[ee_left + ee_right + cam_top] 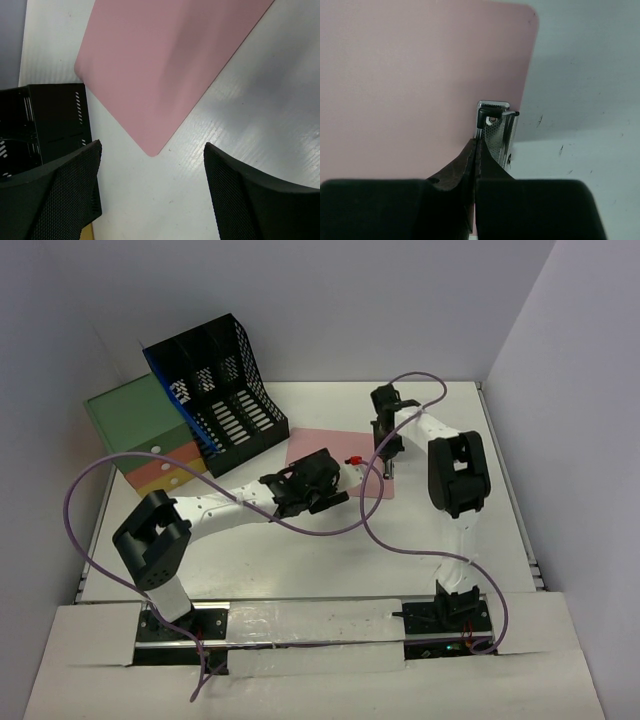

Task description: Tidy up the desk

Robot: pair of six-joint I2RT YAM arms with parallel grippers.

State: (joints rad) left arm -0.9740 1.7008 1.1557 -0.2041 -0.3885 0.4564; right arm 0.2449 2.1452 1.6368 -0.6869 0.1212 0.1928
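Nearest us, L arm (215,510) & R arm (455,475) stand at near edge of the white desk (330,560), which spreads under everything. Far left we see a blue-black file rack (215,390), w/ green drawer unit (135,420) beside it. A pink mat (325,450) lies far centre. L gripper (152,147) gapes wide over a mat corner; R gripper (476,142) pinched tight on small metal piece (495,127) at mat's right edge

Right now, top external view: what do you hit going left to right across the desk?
Green-topped drawer unit → black-and-blue magazine rack → left gripper, open → small red item → right gripper, shut on a small metal piece. The pink mat spans the last three, so it is unranked.
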